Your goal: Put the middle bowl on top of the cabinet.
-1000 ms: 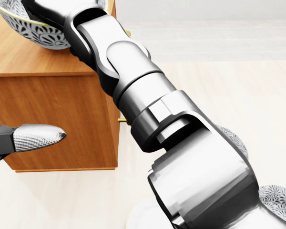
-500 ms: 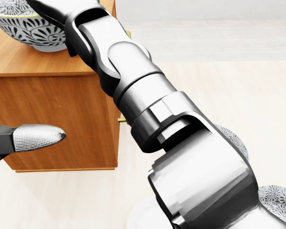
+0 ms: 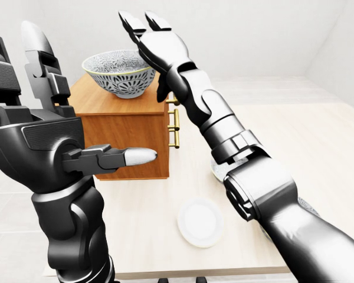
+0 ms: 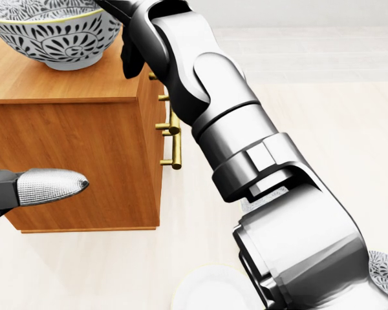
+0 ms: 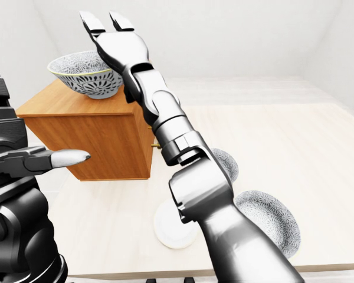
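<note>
The right hand (image 3: 146,26) is raised with its fingers spread, released and holding nothing, just right of the patterned bowl (image 3: 118,72). The bowl stands upright on top of the wooden cabinet (image 3: 130,138). The left hand (image 3: 53,144) is open too, one finger pointing right. No writing is visible. On the desk (image 5: 318,153), the right arm partly hides a white plate (image 3: 199,221) and two more bowls (image 5: 270,215).

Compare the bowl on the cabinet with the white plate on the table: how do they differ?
The bowl is deep, with a dark floral pattern and a yellowish rim; the white plate is flat and plain. The bowl stands upright on the wooden cabinet; the plate lies lower, on the pale table, partly behind the right arm. Both are round, and no fingers touch either.
</note>
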Available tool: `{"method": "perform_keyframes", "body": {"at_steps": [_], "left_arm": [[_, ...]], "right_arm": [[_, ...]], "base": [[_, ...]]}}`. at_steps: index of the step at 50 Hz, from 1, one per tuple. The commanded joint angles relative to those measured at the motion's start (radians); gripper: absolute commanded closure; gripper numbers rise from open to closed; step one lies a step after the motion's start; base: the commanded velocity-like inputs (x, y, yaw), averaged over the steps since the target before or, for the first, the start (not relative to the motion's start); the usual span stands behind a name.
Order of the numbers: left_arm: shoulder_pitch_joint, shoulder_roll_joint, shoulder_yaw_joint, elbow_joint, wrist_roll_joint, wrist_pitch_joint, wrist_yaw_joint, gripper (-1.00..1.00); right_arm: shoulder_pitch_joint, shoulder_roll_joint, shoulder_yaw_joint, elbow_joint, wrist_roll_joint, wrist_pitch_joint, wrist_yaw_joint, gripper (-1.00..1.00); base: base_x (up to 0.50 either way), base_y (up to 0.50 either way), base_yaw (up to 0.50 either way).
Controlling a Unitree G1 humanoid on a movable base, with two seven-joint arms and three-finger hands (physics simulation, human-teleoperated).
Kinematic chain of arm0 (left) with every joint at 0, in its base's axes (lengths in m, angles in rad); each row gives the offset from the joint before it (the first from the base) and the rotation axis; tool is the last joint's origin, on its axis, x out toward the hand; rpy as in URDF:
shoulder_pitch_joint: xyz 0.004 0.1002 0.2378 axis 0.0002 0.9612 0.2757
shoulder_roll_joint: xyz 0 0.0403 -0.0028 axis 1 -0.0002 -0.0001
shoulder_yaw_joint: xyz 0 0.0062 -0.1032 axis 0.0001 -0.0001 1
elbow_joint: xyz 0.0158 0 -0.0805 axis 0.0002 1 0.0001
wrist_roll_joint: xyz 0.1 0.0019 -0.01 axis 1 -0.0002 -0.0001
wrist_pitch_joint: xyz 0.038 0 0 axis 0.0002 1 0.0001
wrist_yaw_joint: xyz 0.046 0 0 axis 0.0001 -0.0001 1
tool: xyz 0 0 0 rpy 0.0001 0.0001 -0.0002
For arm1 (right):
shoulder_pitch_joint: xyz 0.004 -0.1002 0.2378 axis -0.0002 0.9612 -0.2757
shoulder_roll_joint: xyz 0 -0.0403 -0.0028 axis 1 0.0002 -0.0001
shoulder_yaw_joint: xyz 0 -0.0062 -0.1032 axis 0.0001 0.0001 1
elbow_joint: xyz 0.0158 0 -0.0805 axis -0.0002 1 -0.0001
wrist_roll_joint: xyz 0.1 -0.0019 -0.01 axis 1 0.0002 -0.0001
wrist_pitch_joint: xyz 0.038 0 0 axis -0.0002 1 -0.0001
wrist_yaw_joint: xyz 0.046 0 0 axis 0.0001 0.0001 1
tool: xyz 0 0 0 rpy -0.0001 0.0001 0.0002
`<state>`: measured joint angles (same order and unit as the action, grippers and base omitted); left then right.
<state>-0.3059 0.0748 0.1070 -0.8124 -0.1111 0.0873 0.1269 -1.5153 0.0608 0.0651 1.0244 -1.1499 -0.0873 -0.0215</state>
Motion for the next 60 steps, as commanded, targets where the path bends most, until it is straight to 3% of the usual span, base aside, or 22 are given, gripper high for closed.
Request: {"method": "perform_keyframes", "body": {"at_steps": [1, 8, 29, 48, 56, 60], "left_arm": [[0.000, 0.002, 0.002, 0.001, -0.010, 0.000, -0.008, -1.00], [0.004, 0.003, -0.002, -0.011, -0.009, 0.000, -0.005, -1.00], [0.009, 0.002, -0.007, -0.026, -0.002, 0.000, -0.009, -1.00], [0.013, 0.000, -0.011, -0.029, 0.008, 0.000, -0.011, -1.00], [0.014, -0.003, -0.008, -0.032, 0.005, 0.000, -0.012, -1.00], [0.015, -0.003, -0.006, -0.033, 0.005, 0.000, -0.012, -1.00]], "right_arm": [[0.213, -0.080, 0.015, -0.238, 0.035, 0.000, 0.177, -1.00], [0.314, -0.129, 0.011, -0.353, 0.050, 0.000, 0.227, -1.00], [0.385, -0.252, -0.051, -0.495, 0.107, 0.000, 0.316, -1.00], [0.563, -0.350, -0.100, -0.742, 0.177, 0.000, 0.421, -1.00], [0.661, -0.418, -0.153, -0.810, 0.192, 0.000, 0.437, -1.00], [0.619, -0.477, -0.188, -0.722, 0.185, 0.000, 0.391, -1.00]], "base": [[0.00, 0.00, 0.00], [0.00, 0.00, 0.00], [0.00, 0.00, 0.00], [0.00, 0.00, 0.00], [0.00, 0.00, 0.00], [0.00, 0.00, 0.00]]}}
